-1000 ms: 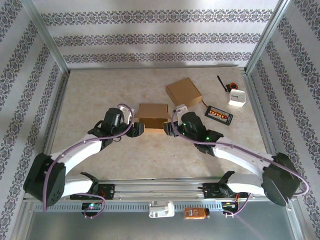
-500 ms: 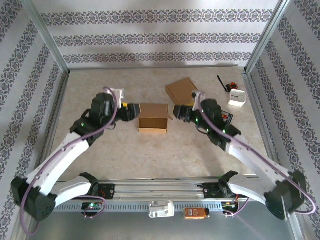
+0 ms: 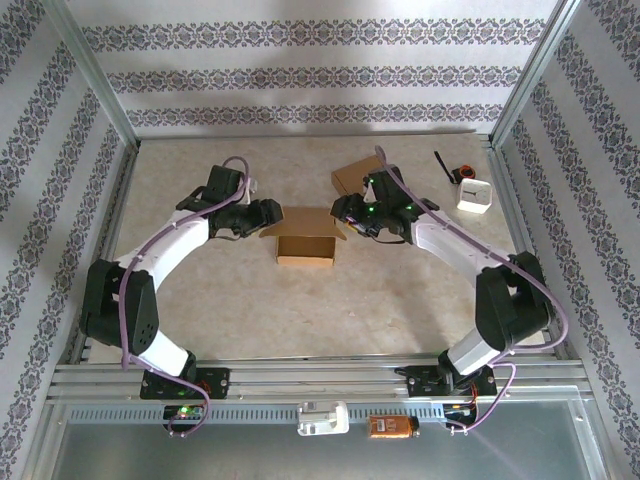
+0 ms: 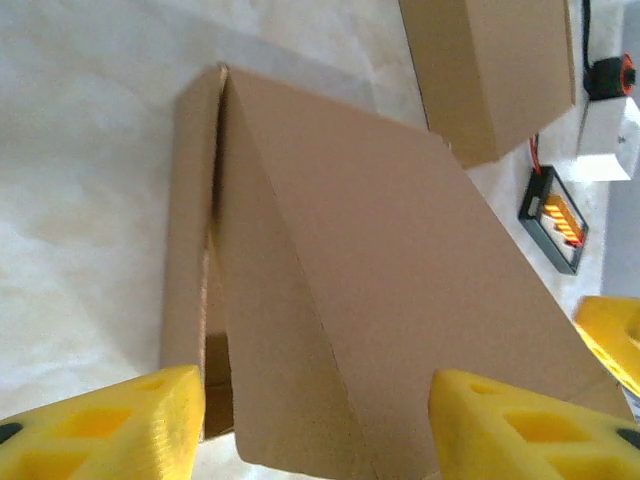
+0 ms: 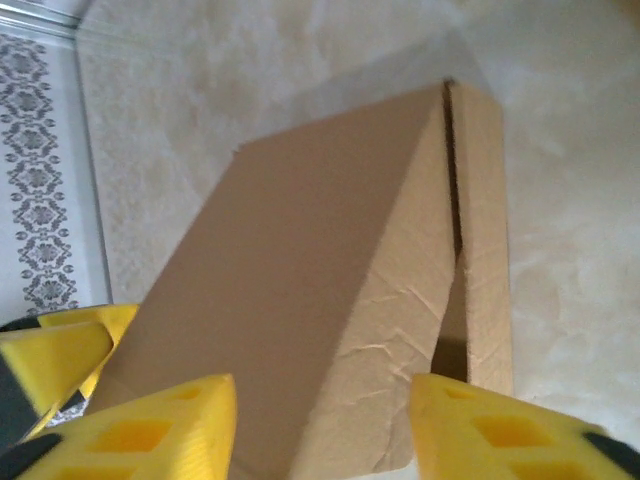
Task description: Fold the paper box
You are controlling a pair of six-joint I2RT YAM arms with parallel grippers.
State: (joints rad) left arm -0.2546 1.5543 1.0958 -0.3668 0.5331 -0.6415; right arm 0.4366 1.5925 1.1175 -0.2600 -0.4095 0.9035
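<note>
Between the left gripper [image 3: 268, 216] and right gripper [image 3: 345, 212], each with jaws apart around an end flap, sits the open-topped brown paper box [image 3: 307, 246], with bare tabletop [image 3: 300, 310] stretching wide on their near side.

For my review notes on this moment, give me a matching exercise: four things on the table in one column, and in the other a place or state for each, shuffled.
Things:
1. open paper box
2. closed cardboard box
3. white block
4. black tray

Places or states:
a. holds orange pieces
b. near the right wall, towards the far side
c. between the left gripper and the right gripper
d. just beyond the right arm, partly hidden by it

Pairs: 1-c, 2-d, 3-b, 4-a
</note>
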